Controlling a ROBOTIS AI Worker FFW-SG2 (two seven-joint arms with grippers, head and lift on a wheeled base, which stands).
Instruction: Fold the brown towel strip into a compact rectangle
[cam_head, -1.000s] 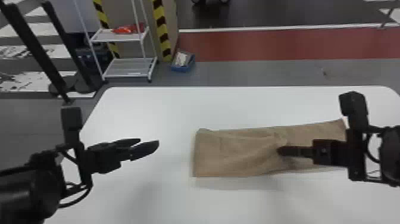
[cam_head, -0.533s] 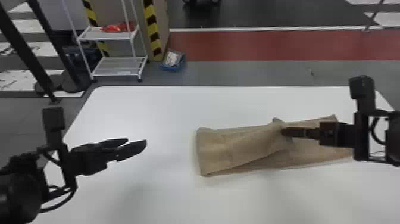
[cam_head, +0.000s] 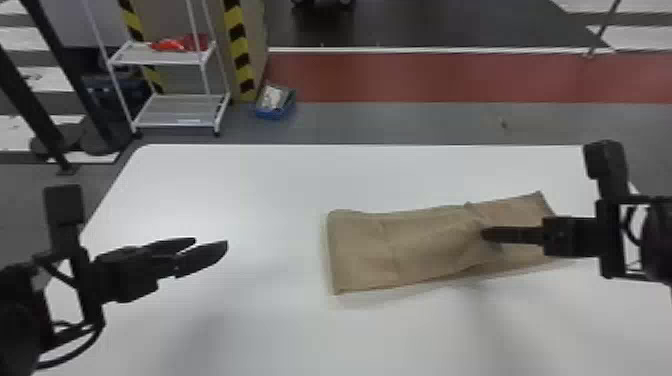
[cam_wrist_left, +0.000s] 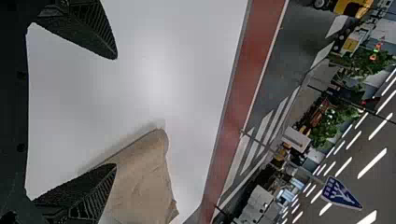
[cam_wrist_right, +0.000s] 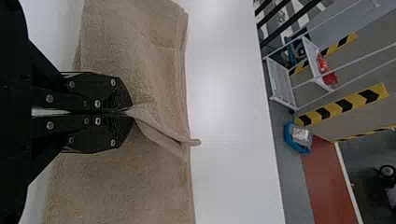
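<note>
a long brown terry towel strip (cam_head: 420, 245) is laid out on a smooth white tabletop (cam_head: 250, 200), right of centre in the head view. the cloth is clenched between the two flat black fingers of the right gripper (cam_wrist_right: 129, 112), and a raised crease (cam_wrist_right: 163, 135) is pinched up there, carried just past the towel's edge in the right wrist view. in the head view, the left gripper (cam_head: 210, 243) is held over the table on the robot's left, well apart from the towel, with its fingers spread and nothing grasped.

compared with the earlier head frames, the pinched part is drawn toward the robot's right, and the towel's left end is now set farther from the table's left edge. the slanting, lifted layer seen half a second ago is lowered flatter, so that the near edge is more closely lined up, though a strip of under layer is left uncovered near the right gripper.

by this, the towel seems to be shortened and doubled over, and a first fold is probably being finished. a compact rectangle is not yet formed. the crease should be smoothed and the layers squared before the cloth is released; if it is pulled farther, the whole towel could be dragged askew or bunched.
</note>
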